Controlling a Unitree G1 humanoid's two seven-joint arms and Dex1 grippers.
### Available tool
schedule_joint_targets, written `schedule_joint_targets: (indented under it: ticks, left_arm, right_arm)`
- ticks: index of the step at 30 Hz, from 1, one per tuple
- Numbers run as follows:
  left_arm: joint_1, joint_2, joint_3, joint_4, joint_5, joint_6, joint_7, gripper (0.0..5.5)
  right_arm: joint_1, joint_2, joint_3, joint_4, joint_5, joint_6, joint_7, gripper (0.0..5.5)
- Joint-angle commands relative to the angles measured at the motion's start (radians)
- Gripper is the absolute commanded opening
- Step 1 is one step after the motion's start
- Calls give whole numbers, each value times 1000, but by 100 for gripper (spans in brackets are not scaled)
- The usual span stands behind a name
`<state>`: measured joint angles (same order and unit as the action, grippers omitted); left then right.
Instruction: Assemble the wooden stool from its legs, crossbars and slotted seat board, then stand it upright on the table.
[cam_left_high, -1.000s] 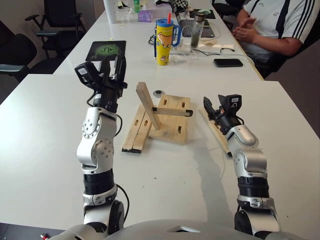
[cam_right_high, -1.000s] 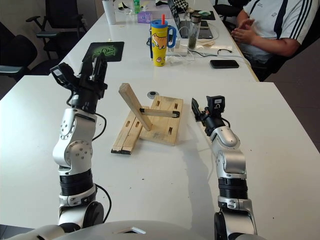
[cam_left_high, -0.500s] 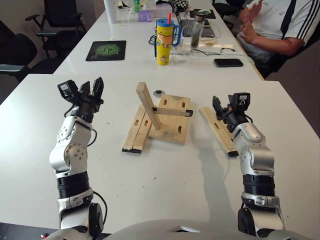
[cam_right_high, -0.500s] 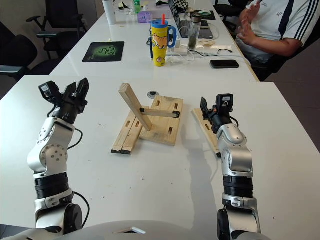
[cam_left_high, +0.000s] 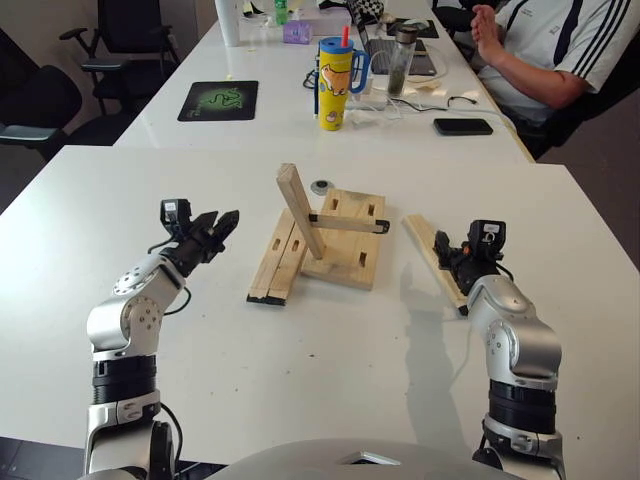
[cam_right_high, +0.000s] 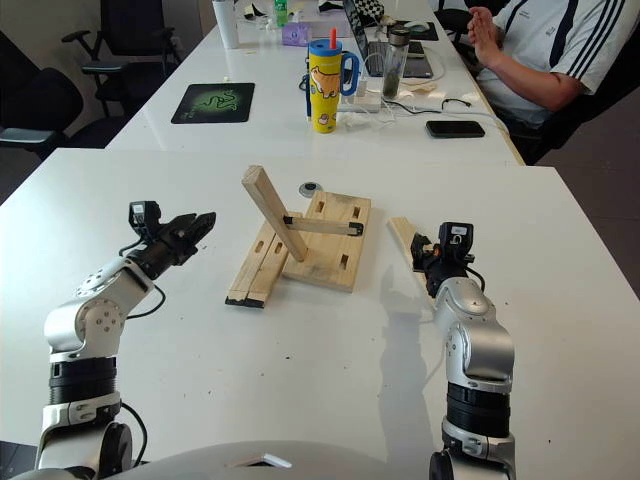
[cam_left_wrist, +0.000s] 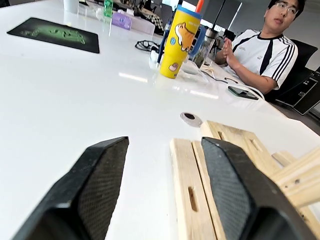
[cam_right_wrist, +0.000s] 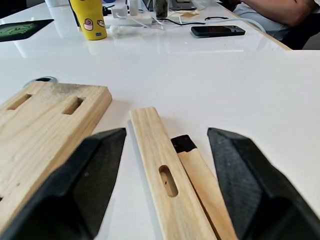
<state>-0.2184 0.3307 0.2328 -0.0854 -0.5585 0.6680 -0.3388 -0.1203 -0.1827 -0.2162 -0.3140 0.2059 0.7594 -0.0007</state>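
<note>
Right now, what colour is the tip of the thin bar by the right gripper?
Black tip, pale wood bar; clearest in the right wrist view.

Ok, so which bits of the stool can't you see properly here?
Tilted leg: whether its lower end sits in a seat board slot is too small to tell in the eye views.
Loose pieces: partly hidden by the right gripper in the eye views, cut off by the right wrist view's edge.
Flat pieces beside the board: cut off by the left wrist view's edge.
Round thing behind the board: too small.
</note>
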Motion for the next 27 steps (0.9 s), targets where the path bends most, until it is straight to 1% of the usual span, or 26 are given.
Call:
schedule_joint_targets:
  ticks: [1, 5, 11, 16, 22, 27]
  left_arm:
    - [127, -8, -122, -93, 36, 47, -16, 269]
    - [209, -23, -197, -173, 84, 43, 13, 269]
    - [259, -63, -266, -161, 218, -18, 111, 269]
    - [260, -91, -269, -108, 293, -48, 172, 269]
    - [218, -110, -259, -61, 343, -91, 201, 269]
    - [203, -132, -243, -90, 341, -108, 204, 269]
  right_arm:
    - [-50, -49, -26, 54, 13, 14, 39, 301]
    - [-104, -81, 24, 98, 12, 21, 95, 301]
    - [-186, -103, 75, 153, 11, 30, 160, 301]
    - [-223, -117, 98, 188, 4, 23, 192, 301]
    - [-255, -119, 105, 229, 6, -7, 218, 301]
    - [-213, -99, 104, 223, 3, -156, 242, 301]
